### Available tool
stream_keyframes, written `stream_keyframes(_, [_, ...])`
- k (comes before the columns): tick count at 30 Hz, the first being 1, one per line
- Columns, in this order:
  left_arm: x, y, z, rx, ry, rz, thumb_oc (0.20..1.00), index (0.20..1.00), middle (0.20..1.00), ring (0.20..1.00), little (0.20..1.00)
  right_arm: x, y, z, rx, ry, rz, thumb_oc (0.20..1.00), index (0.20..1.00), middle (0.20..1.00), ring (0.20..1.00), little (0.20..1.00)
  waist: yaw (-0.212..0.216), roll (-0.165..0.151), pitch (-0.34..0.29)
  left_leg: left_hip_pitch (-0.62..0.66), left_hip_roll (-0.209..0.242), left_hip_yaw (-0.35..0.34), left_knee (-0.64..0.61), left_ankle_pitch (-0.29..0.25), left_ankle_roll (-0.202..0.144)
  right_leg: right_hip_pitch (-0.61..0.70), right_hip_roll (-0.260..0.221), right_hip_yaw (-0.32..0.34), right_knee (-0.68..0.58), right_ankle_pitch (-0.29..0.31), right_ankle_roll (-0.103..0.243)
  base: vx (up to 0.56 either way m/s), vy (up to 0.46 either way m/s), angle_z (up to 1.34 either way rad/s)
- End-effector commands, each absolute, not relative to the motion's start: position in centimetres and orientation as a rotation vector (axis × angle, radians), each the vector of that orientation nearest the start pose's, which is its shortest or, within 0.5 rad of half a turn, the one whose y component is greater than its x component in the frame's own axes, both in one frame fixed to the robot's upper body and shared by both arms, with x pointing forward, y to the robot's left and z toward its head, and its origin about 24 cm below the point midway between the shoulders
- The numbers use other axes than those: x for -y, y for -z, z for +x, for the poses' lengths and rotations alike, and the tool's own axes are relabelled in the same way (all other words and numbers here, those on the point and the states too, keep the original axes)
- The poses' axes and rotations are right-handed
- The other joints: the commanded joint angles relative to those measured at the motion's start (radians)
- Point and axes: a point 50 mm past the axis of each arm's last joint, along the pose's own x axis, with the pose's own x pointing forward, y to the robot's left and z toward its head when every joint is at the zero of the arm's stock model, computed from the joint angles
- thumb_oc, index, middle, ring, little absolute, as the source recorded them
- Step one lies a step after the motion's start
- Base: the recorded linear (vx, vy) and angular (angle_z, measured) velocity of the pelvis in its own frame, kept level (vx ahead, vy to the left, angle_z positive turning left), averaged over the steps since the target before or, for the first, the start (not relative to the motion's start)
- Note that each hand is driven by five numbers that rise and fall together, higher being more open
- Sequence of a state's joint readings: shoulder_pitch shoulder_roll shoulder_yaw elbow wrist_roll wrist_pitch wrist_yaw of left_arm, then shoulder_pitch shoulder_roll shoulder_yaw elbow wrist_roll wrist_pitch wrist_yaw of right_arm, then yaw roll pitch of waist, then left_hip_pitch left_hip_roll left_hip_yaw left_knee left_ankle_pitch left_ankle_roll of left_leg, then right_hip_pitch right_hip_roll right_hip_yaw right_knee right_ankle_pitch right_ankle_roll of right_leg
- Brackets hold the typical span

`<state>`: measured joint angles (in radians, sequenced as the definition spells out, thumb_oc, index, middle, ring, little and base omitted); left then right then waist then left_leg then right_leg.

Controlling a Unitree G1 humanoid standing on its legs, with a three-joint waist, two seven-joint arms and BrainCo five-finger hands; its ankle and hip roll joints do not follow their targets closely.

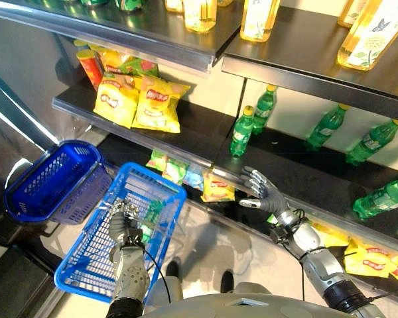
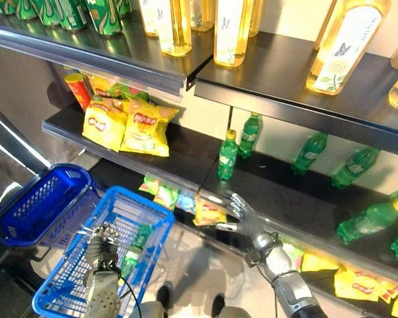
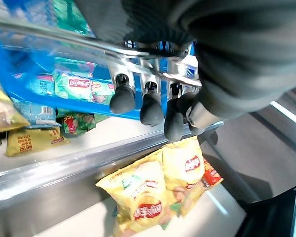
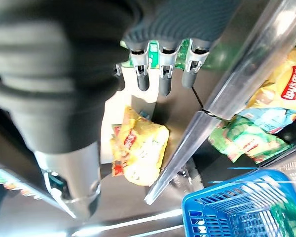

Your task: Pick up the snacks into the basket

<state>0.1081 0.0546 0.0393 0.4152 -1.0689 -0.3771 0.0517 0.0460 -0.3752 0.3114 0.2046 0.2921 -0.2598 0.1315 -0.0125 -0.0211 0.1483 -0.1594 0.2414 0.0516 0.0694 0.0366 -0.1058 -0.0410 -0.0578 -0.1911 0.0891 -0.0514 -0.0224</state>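
Observation:
My left hand [image 1: 123, 228] is shut on the metal handle [image 3: 89, 44] of a light blue basket [image 1: 160, 180], held low in front of the shelves. A green bottle lies inside the basket. A yellow snack bag [image 1: 217, 190] lies at the front edge of the lower shelf, just above the basket's far corner. My right hand [image 1: 264, 193] hovers open a little to the right of that bag, fingers straight and pointing toward it, not touching. In the right wrist view the straight fingers [image 4: 160, 74] reach over the shelf, with the basket [image 4: 237, 212] below.
More green and yellow snack bags [image 1: 172, 169] lie left of the yellow one. Yellow chip bags [image 1: 156, 103] sit on the middle shelf, green bottles [image 1: 242, 132] to their right. A dark blue basket [image 1: 50, 182] stands at the left. Further yellow bags [image 1: 371, 258] lie lower right.

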Motion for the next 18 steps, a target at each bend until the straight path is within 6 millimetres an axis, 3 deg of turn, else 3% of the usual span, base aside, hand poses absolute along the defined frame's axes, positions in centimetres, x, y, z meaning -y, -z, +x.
stream_keyframes(1, [-22.3, -0.8, 23.1, 0.215, -0.431, -0.854, 0.2, 0.2, 0.2, 0.2, 0.2, 15.2, -1.8, 23.1, 0.029, -0.379, -0.079, 1.0, 1.0, 1.0, 1.0, 1.0, 0.009, -0.011, -0.036, 0.027, 0.019, 0.005, -0.157, 0.185, -0.021, 0.04, -0.036, 0.089, -0.025, 0.001, 0.144, 0.15, 0.319, 0.14])
stream_keyframes(2, [-22.1, -0.7, 23.0, 0.21, -0.435, -0.863, 0.2, 0.2, 0.2, 0.2, 0.2, 15.2, -1.7, 23.0, 0.027, -0.377, -0.079, 1.0, 1.0, 1.0, 1.0, 1.0, 0.008, 0.013, -0.041, 0.037, 0.019, -0.008, -0.157, 0.178, -0.037, 0.059, -0.053, 0.094, -0.034, 0.001, 0.157, 0.17, 0.323, 0.1])
stream_keyframes(5, [-22.0, -0.8, 23.1, 0.215, -0.427, -0.869, 0.2, 0.2, 0.2, 0.2, 0.2, 15.0, -1.7, 22.9, 0.023, -0.377, -0.075, 1.0, 1.0, 1.0, 1.0, 1.0, 0.006, 0.02, -0.041, 0.053, 0.004, 0.008, -0.156, 0.158, -0.035, 0.076, -0.082, 0.104, -0.033, -0.003, 0.169, 0.16, 0.322, 0.04])
stream_keyframes(10, [-22.7, -2.4, 23.6, 0.273, -0.409, -0.832, 0.2, 0.2, 0.2, 0.2, 0.2, 13.8, -1.8, 23.6, 0.025, -0.363, -0.007, 1.0, 1.0, 1.0, 1.0, 1.0, 0.031, -0.022, -0.016, 0.021, -0.083, 0.056, -0.074, 0.074, 0.019, 0.033, -0.2, 0.132, -0.019, 0.048, 0.227, 0.04, 0.239, -0.06])
stream_keyframes(18, [-22.4, -2.5, 23.7, 0.265, -0.381, -0.826, 0.2, 0.2, 0.2, 0.2, 0.2, 12.4, -2.1, 23.3, 0.036, -0.416, 0.045, 1.0, 1.0, 1.0, 1.0, 1.0, 0.041, -0.048, -0.016, 0.005, -0.156, 0.084, -0.054, 0.027, 0.063, 0.022, -0.283, 0.097, -0.028, 0.157, 0.269, 0.08, 0.176, -0.17])
